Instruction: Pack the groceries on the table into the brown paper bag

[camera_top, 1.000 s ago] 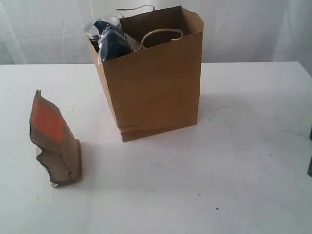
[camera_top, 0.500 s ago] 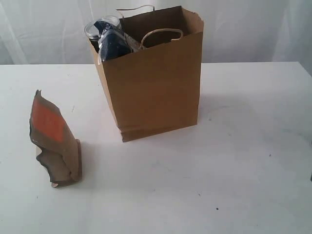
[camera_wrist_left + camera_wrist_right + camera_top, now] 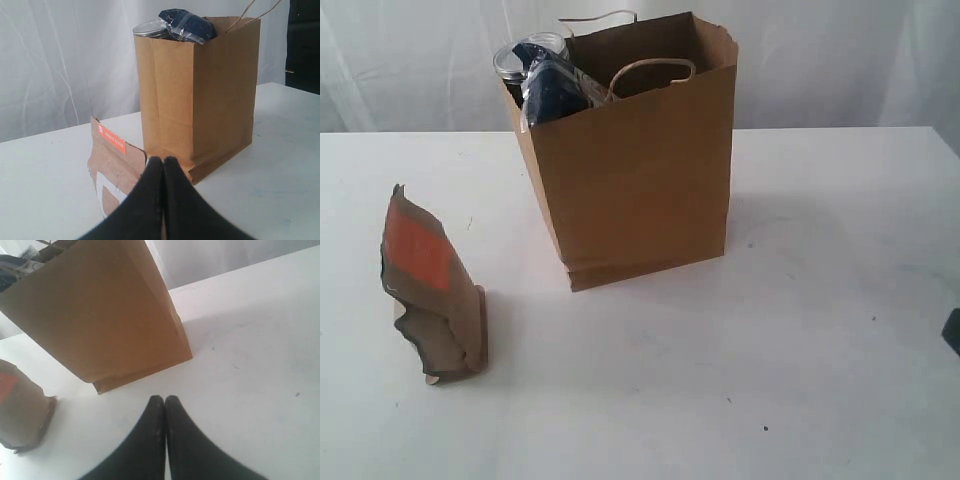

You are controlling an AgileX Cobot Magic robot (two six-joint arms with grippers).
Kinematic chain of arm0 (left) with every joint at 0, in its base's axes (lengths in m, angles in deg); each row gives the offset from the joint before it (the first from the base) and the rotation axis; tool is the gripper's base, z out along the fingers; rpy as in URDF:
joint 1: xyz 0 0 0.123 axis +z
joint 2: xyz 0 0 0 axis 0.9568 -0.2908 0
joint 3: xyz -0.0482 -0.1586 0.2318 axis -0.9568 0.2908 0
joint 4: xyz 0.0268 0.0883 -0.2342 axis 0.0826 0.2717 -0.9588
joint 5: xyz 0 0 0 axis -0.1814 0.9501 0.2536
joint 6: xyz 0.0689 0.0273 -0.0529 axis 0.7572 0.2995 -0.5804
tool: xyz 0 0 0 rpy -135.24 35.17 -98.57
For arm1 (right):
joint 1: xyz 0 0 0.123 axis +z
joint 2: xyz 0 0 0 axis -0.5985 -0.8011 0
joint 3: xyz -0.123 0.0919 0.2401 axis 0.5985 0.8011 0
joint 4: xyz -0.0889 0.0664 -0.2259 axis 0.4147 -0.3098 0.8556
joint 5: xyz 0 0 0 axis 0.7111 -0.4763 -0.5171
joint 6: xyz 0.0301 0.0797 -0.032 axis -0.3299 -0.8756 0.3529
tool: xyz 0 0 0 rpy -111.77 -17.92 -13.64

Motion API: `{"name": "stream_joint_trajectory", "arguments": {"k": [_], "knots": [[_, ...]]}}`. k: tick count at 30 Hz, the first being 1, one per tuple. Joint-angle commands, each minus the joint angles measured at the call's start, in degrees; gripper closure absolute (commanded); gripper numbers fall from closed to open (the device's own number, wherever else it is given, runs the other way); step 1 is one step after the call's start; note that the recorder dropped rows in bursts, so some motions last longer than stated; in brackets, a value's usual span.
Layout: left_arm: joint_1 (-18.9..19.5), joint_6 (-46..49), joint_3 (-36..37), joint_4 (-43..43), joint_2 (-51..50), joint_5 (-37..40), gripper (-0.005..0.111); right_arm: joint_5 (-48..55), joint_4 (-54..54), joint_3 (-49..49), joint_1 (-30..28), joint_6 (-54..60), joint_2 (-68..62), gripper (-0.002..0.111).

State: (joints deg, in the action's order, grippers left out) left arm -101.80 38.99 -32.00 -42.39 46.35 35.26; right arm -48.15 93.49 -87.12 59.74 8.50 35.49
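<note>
Lettering on orange-brown pouch (image 3: 432, 295) label: unreadable.

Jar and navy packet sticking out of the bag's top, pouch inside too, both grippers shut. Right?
Not quite: the orange-brown pouch stands on the table, apart from the brown paper bag, as the exterior view shows. The jar and navy packet do stick out; left gripper and right gripper are shut.

2 pairs of matte black jaws, smooth, tapered tips
</note>
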Motion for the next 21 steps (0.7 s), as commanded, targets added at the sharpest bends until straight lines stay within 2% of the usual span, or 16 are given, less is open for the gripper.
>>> {"name": "stream_joint_trajectory", "arguments": {"k": [1, 5, 9, 21], "knots": [[0.04, 0.17, 0.15, 0.41, 0.29, -0.62, 0.107, -1.26, -0.24, 6.19, -0.18, 0.4, 5.84, 0.108], [0.04, 0.17, 0.15, 0.41, 0.29, -0.62, 0.107, -1.26, -0.24, 10.55, -0.18, 0.4, 9.99, 0.108], [0.04, 0.17, 0.15, 0.41, 0.29, -0.62, 0.107, 4.03, -0.24, 10.55, -0.18, 0.4, 12.97, 0.108], [0.04, 0.17, 0.15, 0.41, 0.29, -0.62, 0.107, 4.03, -0.14, 10.55, -0.18, 0.4, 14.12, 0.108]]}}
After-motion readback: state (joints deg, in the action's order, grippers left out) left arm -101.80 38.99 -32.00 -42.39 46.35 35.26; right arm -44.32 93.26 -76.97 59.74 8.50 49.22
